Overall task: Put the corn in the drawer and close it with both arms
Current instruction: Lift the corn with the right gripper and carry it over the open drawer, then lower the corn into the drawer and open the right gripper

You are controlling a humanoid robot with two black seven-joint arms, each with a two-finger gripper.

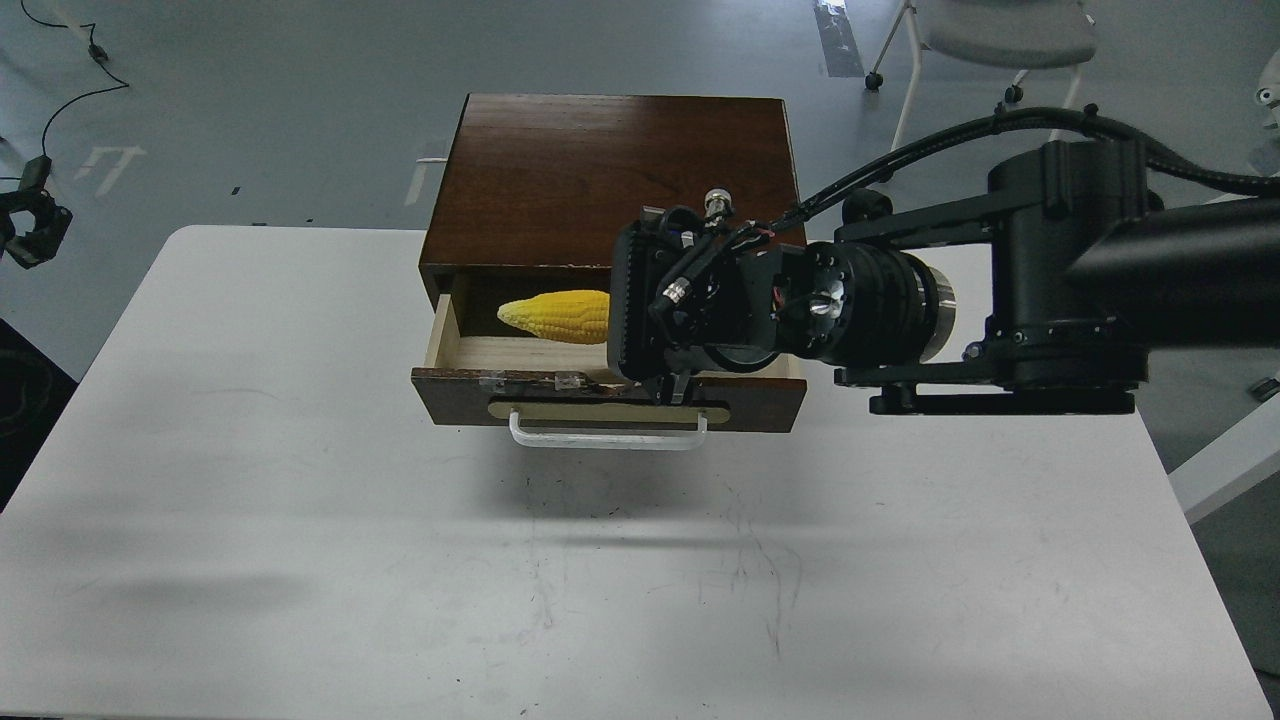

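We read no brand, label or writing on any surface in the head view. Our right arm (pixel 1050 300) enters from the right and reaches across the open drawer (pixel 610 385). Our right gripper (pixel 678 385) sits at the arm's far end, over the drawer's front edge, just above the brass plate and the white handle (pixel 607 438). The corn (pixel 556 316) projects to the left from behind the gripper body, lying roughly level over the pale wood interior of the drawer, tapered tip pointing left. The jaws are hidden behind the gripper housing, so we cannot tell whether they pinch the corn's hidden end or stand spread. The drawer stands pulled out from the dark brown cabinet (pixel 610 180), which rests on the white table (pixel 300 560). Our left gripper (pixel 30 225) shows small at the left edge, beyond the table; we cannot tell how its jaws stand.
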